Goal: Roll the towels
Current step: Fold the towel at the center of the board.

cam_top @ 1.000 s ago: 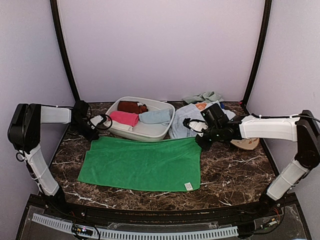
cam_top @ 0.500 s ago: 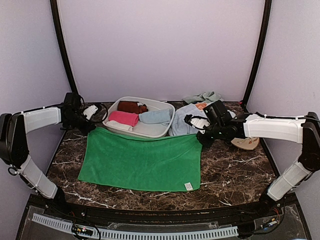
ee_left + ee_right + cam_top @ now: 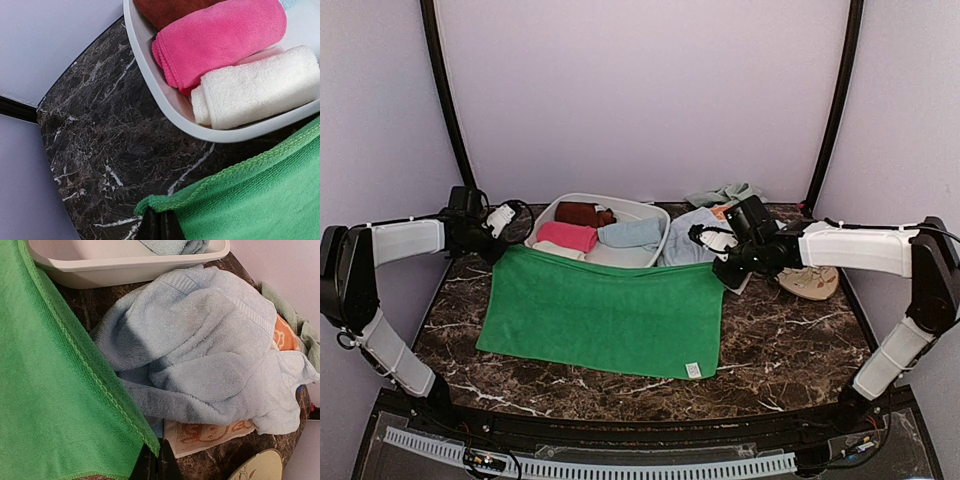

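Left tool (image 3: pixel 161 222) and right tool (image 3: pixel 156 457), each pinching a far corner, have drawn the green towel (image 3: pixel 605 315) toward 12 o'clock to the basin (image 3: pixel 661 238), apparently flattening it for rolling.

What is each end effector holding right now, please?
Left end effector: closed on a green towel corner.
Right end effector: closed on another corner of it.

- The left arm (image 3: pixel 405 238) and the right arm (image 3: pixel 855 250) had white tube-like links with black joints.
- Thin black cables (image 3: pixel 692 238) looped at both wrists.
- The left gripper (image 3: pixel 161 226) and the right gripper (image 3: pixel 155 462) were black.
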Robot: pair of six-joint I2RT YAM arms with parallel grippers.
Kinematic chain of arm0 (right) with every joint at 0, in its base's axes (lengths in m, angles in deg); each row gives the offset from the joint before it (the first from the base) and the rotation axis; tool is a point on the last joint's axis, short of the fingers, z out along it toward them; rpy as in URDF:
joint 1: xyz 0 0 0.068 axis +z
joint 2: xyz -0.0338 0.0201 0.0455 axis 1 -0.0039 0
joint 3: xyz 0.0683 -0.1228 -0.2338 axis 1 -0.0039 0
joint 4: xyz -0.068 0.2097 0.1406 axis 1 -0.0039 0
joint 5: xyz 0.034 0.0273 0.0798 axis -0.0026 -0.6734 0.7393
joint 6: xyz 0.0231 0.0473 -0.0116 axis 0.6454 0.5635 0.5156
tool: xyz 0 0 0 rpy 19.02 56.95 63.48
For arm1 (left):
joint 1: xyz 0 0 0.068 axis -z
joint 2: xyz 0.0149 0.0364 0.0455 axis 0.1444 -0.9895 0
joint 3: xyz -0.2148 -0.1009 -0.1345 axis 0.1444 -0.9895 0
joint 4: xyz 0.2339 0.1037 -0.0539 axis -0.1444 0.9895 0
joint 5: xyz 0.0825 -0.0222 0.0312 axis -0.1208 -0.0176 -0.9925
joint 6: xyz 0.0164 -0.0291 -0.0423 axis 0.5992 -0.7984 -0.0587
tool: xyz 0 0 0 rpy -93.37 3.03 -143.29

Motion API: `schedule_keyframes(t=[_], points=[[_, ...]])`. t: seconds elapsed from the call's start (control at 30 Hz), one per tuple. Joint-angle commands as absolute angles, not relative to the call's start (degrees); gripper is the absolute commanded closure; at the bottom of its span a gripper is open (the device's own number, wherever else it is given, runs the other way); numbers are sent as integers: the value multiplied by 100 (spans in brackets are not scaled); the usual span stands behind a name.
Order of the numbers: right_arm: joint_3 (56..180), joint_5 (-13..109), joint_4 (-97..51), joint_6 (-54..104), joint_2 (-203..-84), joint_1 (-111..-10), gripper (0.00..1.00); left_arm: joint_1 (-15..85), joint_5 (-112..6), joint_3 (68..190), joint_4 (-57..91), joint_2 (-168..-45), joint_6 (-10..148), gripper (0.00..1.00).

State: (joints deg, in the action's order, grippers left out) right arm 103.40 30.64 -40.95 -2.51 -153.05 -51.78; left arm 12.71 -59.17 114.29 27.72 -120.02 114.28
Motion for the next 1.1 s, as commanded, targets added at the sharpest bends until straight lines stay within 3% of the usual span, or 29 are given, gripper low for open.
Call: schedule_keyframes(t=[0.0, 0.57, 1.07], points=[[10304, 2993, -3982, -79, -15181, -5170, 100, 1248, -6202, 11213, 2385, -11767, 11614, 100], [9049, 3080, -4426, 1048, -13919, -4170, 100, 1241, -5907, 9779, 2707, -10509, 12111, 100], [8860, 2886, -4635, 1760, -13893, -3233, 100, 1245, -5895, 8854, 3260, -9362, 12306, 100]])
